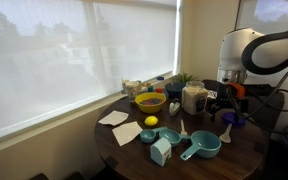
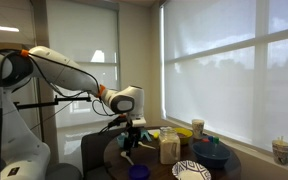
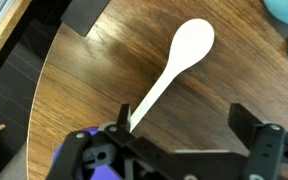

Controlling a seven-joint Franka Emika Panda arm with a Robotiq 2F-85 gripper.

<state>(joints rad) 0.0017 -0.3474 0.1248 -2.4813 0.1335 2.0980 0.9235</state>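
Hovering over white spoon (image 3: 179,60), end effector (image 3: 184,125) spread; yellow bowl (image 1: 149,106) w/ dark contents.

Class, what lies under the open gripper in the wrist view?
A white spoon lies flat on the wooden table below the gripper. Its bowl and most of the handle show; the gripper covers the handle's end.

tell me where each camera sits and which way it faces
Exterior view: across the table, facing the blinds; shows the arm and open gripper.
Exterior view: beside the robot's base, looking along the arm toward table and blinds; shows base, arm, gripper.
Wrist view: on the wrist, looking down at the spoon on the table; shows the fingers.
Shared: both exterior views show arm, gripper, table, blinds.
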